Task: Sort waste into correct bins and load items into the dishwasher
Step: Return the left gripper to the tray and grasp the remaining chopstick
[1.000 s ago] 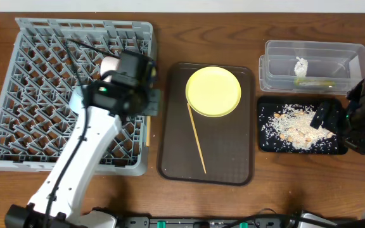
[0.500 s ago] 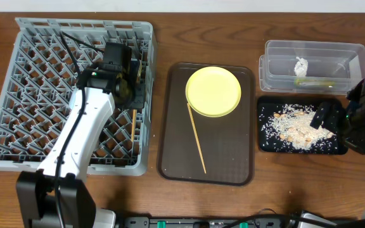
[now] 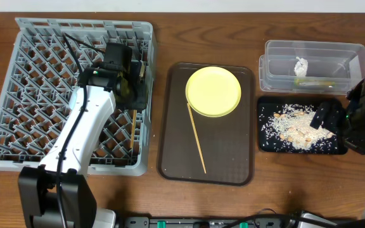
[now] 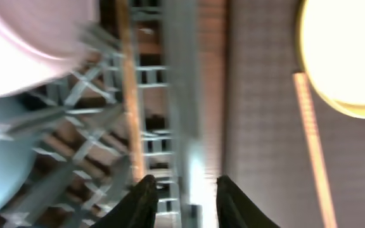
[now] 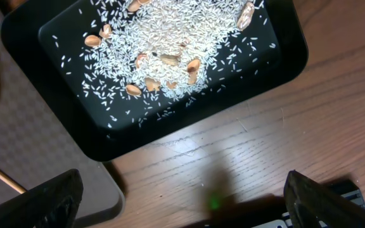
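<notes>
One chopstick (image 3: 133, 126) now lies inside the grey dish rack (image 3: 18, 76), along its right-hand rows in the left half of the frame. A second ago it showed at the rack's outer right rim, with my left arm higher and further right. Since half a second ago almost nothing differs. My left claw (image 4: 185, 185) hangs just above that stick, fingers a little apart with nothing between them, though the wrist view is blurred. I judge that half of the pair is loaded.

In the middle, the brown tray (image 3: 227, 158) carries the yellow plate (image 3: 213, 91) and the second chopstick (image 3: 197, 139), unchanged, so both are left to load.

At upper right, the clear tub (image 3: 353, 54) holds the wrapper (image 3: 314, 82) and the white scrap (image 3: 301, 65). Below it, the black tray (image 3: 265, 142) holds the crumbs (image 3: 293, 123). My right claw (image 5: 182, 180) hovers wide and empty over the desk by that tray, as before.
</notes>
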You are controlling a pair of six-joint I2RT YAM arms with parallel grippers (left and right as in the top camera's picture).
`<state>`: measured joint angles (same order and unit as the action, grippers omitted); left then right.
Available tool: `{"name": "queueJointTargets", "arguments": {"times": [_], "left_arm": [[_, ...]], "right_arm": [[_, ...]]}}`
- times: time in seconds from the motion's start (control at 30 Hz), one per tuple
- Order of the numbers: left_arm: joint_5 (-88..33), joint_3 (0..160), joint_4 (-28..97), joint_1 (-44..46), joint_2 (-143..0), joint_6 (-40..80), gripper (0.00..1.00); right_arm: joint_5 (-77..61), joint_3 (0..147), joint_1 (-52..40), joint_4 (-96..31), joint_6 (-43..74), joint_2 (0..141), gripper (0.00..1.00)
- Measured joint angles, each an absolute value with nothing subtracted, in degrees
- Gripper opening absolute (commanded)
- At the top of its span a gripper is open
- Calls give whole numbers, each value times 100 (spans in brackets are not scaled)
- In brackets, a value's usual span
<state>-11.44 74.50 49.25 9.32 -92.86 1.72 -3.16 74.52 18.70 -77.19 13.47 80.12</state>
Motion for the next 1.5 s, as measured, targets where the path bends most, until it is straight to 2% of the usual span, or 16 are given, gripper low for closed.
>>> {"name": "queueJointTargets", "arguments": {"times": [0.23,0.43,0.67,0.9,1.03,1.2,1.3,1.4,1.5], "left_arm": [[-1581,7347,4792,1776,-9238,1494,42],[-1022,7253,4657,2744,-9470,2576,46],[-672,7249,4160,3542,-10344,3063,46],[-593,7242,4034,3833,-11091,3232,46],[-558,7251,4042,3830,-11262,3301,38],[-482,7251,4104,3826,-11277,3319,23],[-464,7251,4180,3826,-11277,3321,19],[-451,7251,4230,3826,-11279,3308,8],[-447,7251,4230,3826,-11279,3319,8]], "right_arm": [[-316,7452,1870,-7723,1347,8012,99],[-316,7452,1870,-7732,1347,8012,99],[-316,7452,1870,-7730,1347,8012,99],[-316,7452,1870,-7730,1347,8012,99],[-316,7452,1870,-7725,1347,8012,99],[-316,7452,1870,-7728,1347,8012,99],[-316,7452,1870,-7730,1347,8012,99],[-316,7452,1870,-7730,1347,8012,99],[-316,7452,1870,-7730,1347,8012,99]]}}
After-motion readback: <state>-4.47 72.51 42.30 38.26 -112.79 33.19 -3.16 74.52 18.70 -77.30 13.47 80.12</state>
